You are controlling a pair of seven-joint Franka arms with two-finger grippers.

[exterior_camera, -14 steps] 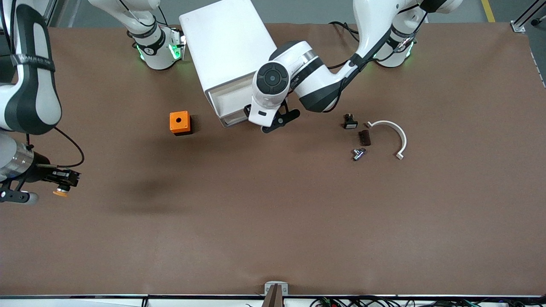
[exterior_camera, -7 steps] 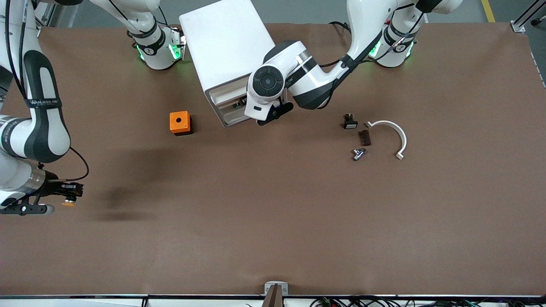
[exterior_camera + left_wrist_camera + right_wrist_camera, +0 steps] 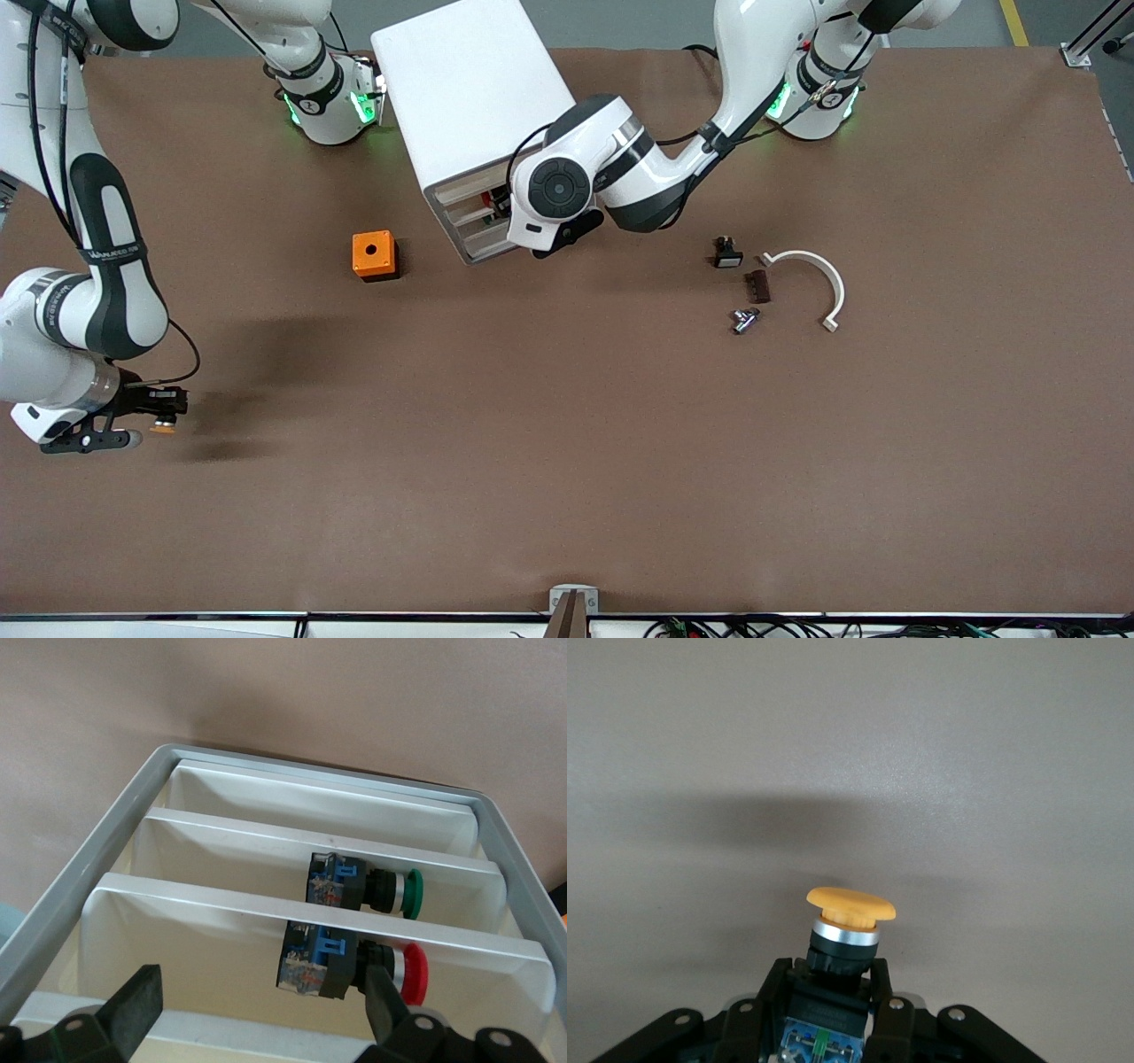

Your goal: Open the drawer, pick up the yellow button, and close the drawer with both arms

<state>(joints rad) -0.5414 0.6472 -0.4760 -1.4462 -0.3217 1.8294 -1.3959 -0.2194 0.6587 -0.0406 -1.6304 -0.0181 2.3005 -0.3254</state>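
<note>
The white cabinet (image 3: 469,89) stands at the robots' end of the table. Its top drawer (image 3: 468,189) sits about level with the cabinet front. My left gripper (image 3: 556,244) is at that front, open and empty. In the left wrist view the left gripper (image 3: 261,1019) straddles the nearest drawer edge (image 3: 221,1028). The lower drawers hold a green-capped part (image 3: 363,889) and a red-capped part (image 3: 350,961). My right gripper (image 3: 164,416) is shut on the button (image 3: 163,428) low over the table at the right arm's end. In the right wrist view the right gripper (image 3: 837,992) holds the button (image 3: 849,920) by its body, with the orange cap pointing outward.
An orange cube with a round hole (image 3: 373,254) sits beside the cabinet. Toward the left arm's end lie a small black part with a white face (image 3: 727,255), a brown block (image 3: 757,285), a metal fitting (image 3: 745,319) and a white curved clamp (image 3: 819,275).
The left gripper moved in against the cabinet and the top drawer slid back in. The right arm moved down toward the table with the button, nearer the front camera.
</note>
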